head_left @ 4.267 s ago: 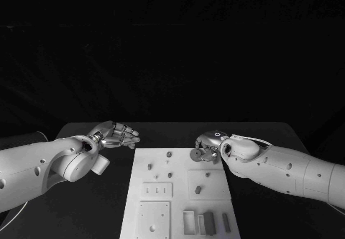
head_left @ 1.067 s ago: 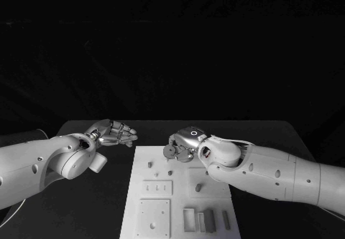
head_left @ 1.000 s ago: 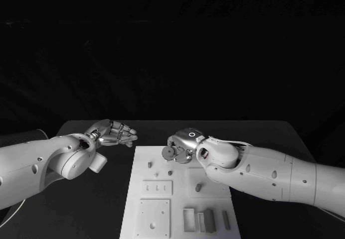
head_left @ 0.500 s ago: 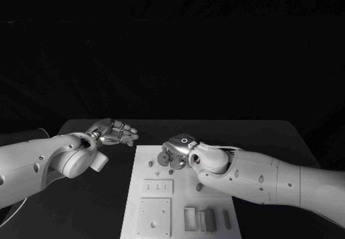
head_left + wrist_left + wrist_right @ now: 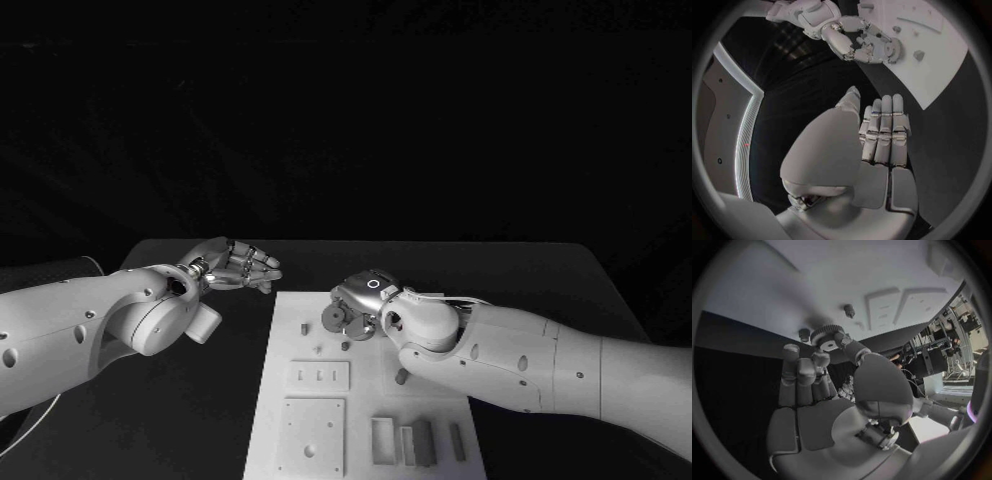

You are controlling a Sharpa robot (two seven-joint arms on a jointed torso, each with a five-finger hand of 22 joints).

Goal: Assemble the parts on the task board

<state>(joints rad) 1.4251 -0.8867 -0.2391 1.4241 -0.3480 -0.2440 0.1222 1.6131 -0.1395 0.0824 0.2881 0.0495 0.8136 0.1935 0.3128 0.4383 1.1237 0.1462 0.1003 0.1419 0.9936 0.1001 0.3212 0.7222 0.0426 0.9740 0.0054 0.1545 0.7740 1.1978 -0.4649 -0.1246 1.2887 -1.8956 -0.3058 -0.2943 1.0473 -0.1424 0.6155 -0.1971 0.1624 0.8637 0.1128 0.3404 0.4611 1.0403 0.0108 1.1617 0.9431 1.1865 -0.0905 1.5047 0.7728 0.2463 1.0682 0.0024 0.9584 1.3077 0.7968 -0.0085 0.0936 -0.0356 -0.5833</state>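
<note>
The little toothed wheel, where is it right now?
The gear is pinched in the right hand, over the far left part of the white task board, close above a small peg.

One white board (image 5: 368, 400) lies on one black desk (image 5: 577, 280), with two white arms reaching in, each ending in one silver hand: the left (image 5: 231, 266) and the right (image 5: 358, 305). One round toothed gear (image 5: 333, 318) sits in the right hand's fingers (image 5: 820, 360). Two small pegs (image 5: 304, 328) stand near it on the board, and three upright blocks (image 5: 423, 442) sit at its near end.
</note>
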